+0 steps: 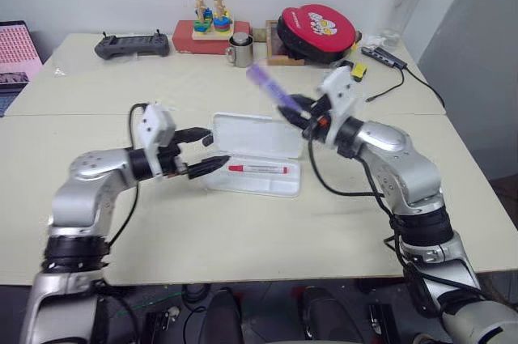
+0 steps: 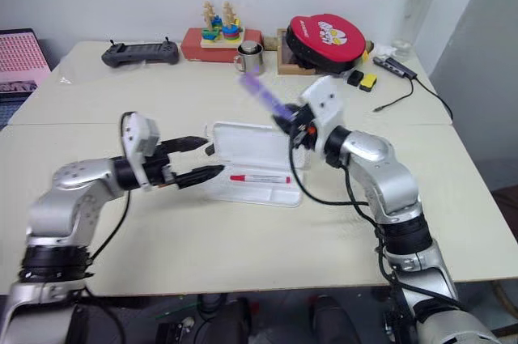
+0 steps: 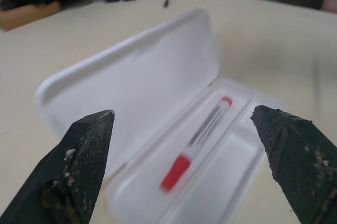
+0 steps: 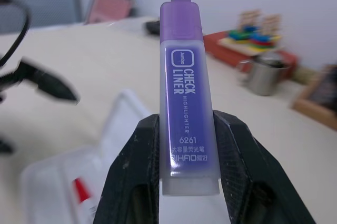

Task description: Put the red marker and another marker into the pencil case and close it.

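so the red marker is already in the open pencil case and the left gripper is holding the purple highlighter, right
Not quite: the right gripper holds the purple highlighter, as the right wrist view shows. The left gripper is open, holding nothing. The red marker does lie in the open pencil case.

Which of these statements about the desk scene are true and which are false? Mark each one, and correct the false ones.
1. The red marker lies inside the open pencil case. True.
2. The right pincer is empty. False: it is shut on the purple marker.
3. The left pincer is open and holds nothing. True.
4. The pencil case is closed. False: its lid stands open.
5. The purple marker is lying on the table. False: it is held in the air above the case.
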